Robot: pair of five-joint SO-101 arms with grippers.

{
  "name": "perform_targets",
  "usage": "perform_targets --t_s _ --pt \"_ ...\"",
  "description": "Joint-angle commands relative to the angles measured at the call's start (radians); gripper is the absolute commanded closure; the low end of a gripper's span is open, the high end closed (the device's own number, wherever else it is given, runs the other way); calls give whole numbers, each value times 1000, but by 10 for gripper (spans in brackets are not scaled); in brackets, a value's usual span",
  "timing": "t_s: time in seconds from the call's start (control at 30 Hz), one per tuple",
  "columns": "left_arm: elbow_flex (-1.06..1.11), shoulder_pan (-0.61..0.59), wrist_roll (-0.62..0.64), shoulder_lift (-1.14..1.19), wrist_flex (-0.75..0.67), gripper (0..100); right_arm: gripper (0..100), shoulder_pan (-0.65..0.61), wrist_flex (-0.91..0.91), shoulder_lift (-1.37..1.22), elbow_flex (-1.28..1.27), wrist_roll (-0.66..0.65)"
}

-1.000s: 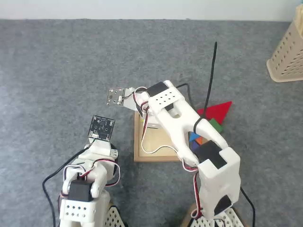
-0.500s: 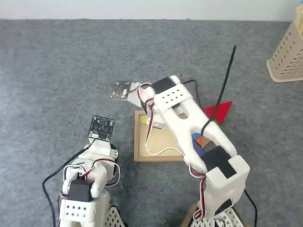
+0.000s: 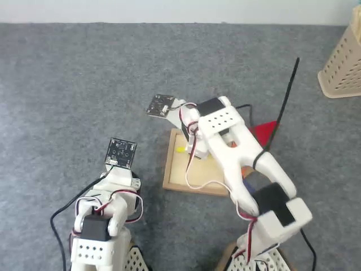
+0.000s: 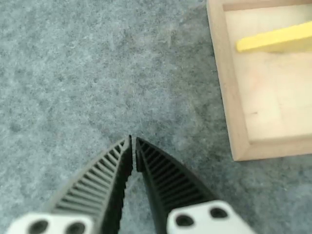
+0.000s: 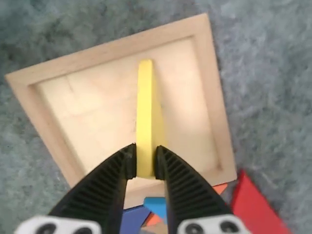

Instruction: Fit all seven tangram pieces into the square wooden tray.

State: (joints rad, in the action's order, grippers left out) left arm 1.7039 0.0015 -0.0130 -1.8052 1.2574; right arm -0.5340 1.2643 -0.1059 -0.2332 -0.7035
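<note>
**Right tool dragging the yellow piece while the tray is skewing**

Over the last second the right arm (image 3: 237,152) is swinging toward the far right. The wooden tray (image 3: 175,183) is turning with it, so its near rim is now slanting. This suggests that removal is under way but unfinished. The yellow piece (image 5: 147,112) is standing on edge on the tray floor. The right tool (image 5: 145,158) is narrowed onto its near end, one finger on each face. The red piece (image 5: 256,207) and blue piece (image 5: 157,207) are lying just outside the rim. The left tool (image 4: 133,146), nearly closed and holding nothing, is hovering over the grey mat (image 3: 67,84) beside the tray.
</note>
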Motion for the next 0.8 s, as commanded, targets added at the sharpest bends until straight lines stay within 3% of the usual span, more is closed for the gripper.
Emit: perform_targets --t_s 0.0,0.4,0.77 --pt "-19 -6 8 -21 6 988 992 15 -1 117 -37 48" --pt "-19 -6 8 -21 6 988 992 51 -159 154 -144 84" --pt "-19 -6 8 -21 6 988 993 166 -42 -15 241 -100"
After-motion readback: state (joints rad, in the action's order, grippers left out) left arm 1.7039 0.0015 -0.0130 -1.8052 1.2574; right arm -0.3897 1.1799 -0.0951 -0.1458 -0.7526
